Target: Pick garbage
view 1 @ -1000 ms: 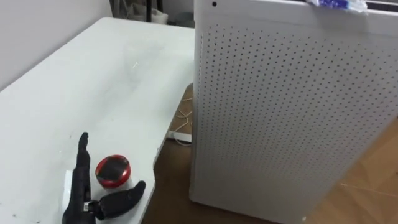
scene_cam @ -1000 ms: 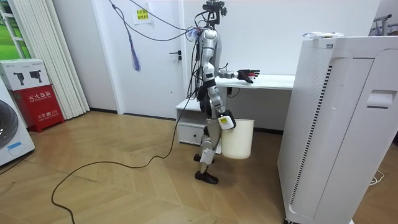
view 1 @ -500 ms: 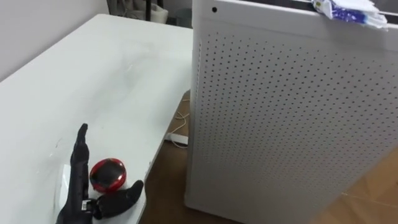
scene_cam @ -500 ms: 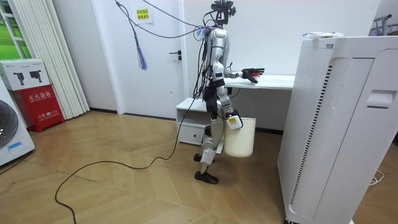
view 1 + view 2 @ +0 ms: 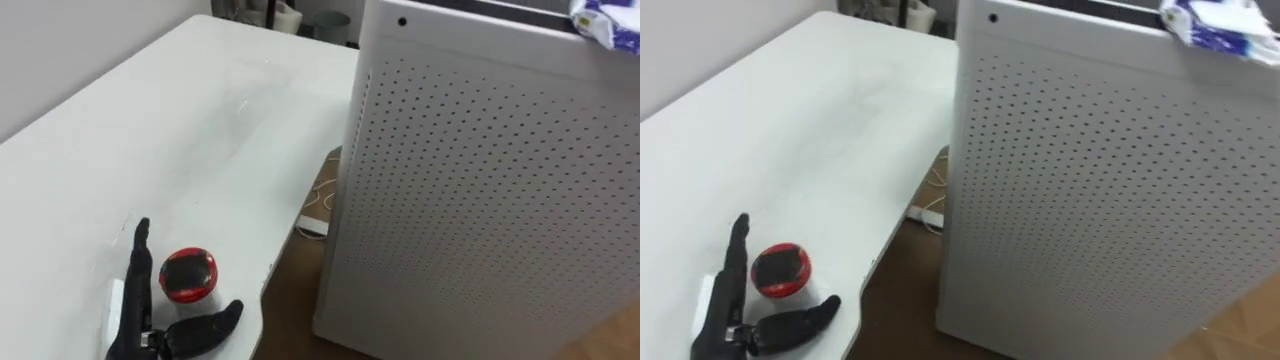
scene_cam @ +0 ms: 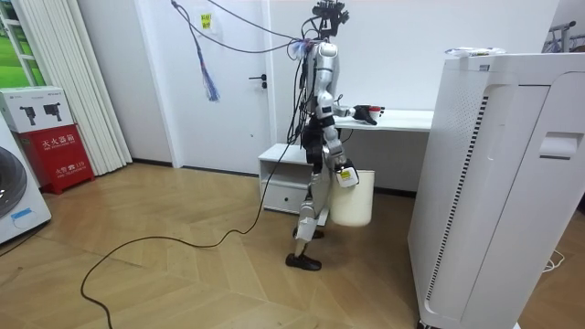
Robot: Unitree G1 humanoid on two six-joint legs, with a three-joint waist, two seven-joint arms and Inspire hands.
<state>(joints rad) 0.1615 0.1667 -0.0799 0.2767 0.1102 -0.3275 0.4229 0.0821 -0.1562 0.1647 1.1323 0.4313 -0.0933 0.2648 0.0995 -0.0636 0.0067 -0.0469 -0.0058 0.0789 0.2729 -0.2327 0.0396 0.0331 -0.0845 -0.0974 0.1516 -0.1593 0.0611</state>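
In the left eye view, one white table runs from the lower left to the far wall. Near its front edge lies one round red-and-black piece of garbage. The left hand rests on the tabletop with its fingers straight and its thumb spread wide. The garbage sits in the gap between them, and I cannot tell whether it touches the hand. To the right stands one tall white perforated cabinet, with one blue-and-white wrapper on its top edge. A white cable lies on the wooden floor between table and cabinet. The right eye view shows the same layout: hand open beside the garbage, and the wrapper on the cabinet. In the room view, the robot stands at the table's end with its left arm reaching out over the tabletop. One white bin hangs by its right hand, and I cannot tell how that hand is set. Behind are one door, pale curtains, one red box and one washing machine.
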